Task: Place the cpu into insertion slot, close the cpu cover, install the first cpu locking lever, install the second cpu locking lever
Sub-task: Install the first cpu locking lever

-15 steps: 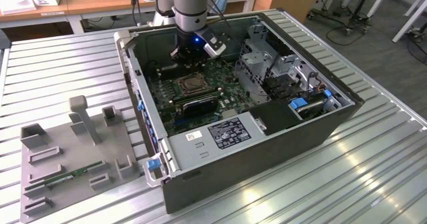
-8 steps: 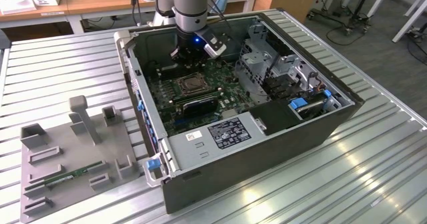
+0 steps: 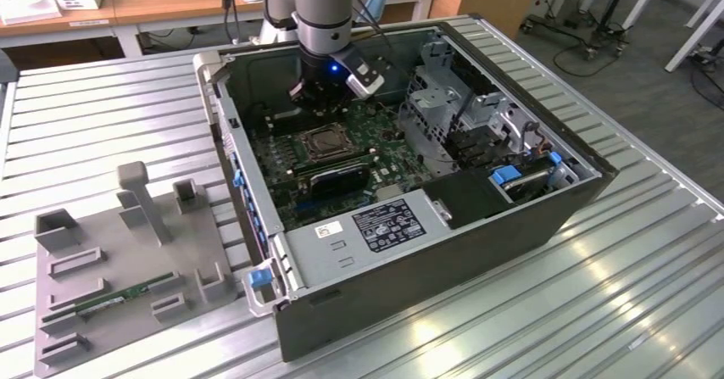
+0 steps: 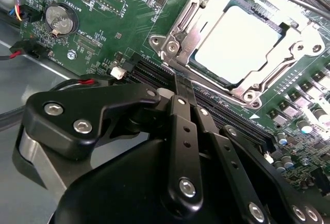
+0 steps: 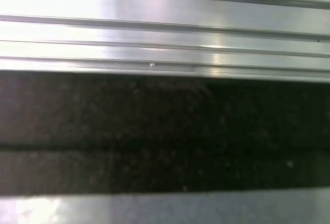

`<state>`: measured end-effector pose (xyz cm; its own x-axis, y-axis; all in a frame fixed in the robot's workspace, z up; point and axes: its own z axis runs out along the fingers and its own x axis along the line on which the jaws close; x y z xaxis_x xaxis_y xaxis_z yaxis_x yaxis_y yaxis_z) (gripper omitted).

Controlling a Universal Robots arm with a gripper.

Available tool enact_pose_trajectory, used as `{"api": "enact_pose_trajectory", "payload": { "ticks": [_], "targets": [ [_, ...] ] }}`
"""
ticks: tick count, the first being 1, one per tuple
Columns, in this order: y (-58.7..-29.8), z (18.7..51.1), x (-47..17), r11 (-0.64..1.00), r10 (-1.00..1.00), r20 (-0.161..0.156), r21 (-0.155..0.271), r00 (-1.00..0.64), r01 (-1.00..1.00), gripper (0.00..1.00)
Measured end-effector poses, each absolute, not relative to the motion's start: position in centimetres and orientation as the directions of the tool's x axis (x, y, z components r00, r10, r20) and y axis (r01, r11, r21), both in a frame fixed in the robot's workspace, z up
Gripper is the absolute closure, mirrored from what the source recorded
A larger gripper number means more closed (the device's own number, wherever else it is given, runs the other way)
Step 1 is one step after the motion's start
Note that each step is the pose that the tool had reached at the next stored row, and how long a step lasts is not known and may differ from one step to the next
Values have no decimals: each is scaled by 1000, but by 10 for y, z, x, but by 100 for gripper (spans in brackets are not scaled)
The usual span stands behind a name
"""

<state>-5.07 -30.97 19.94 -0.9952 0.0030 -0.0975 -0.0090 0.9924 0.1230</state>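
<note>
**Hand clenched and empty over the seated cpu**

Nearest the lens in the second wrist view is the hand (image 4: 180, 87). Its black fingers are pressed together with nothing between them, hanging just above the green board (image 4: 118, 22).

Just past the fingertips, the cpu (image 4: 234, 43) lies flat in the insertion slot (image 4: 256, 12). The cpu cover (image 4: 188, 22) is down around it, so the pale metal face shows through the window.

The chip looks light, stiff and smooth, and I would judge it fragile on the underside; it is best taken by opposite edges, never by the face. The cover is thin sheet metal, springy, with hard edges.

Room is tight. In the exterior view the hand (image 3: 328, 99) sits deep inside the computer case (image 3: 476, 252) on the tabletop (image 3: 565, 328), with the case wall on the exterior view's left and the drive cage (image 3: 442, 99) on its right. Straight up is the open way out.
</note>
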Motion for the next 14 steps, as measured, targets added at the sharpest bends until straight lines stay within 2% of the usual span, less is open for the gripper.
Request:
{"api": "enact_pose_trajectory", "payload": {
  "ticks": [14],
  "targets": [
    [-310,199,-51,993,3,-98,121,-995,-9,89]
  ]
}}
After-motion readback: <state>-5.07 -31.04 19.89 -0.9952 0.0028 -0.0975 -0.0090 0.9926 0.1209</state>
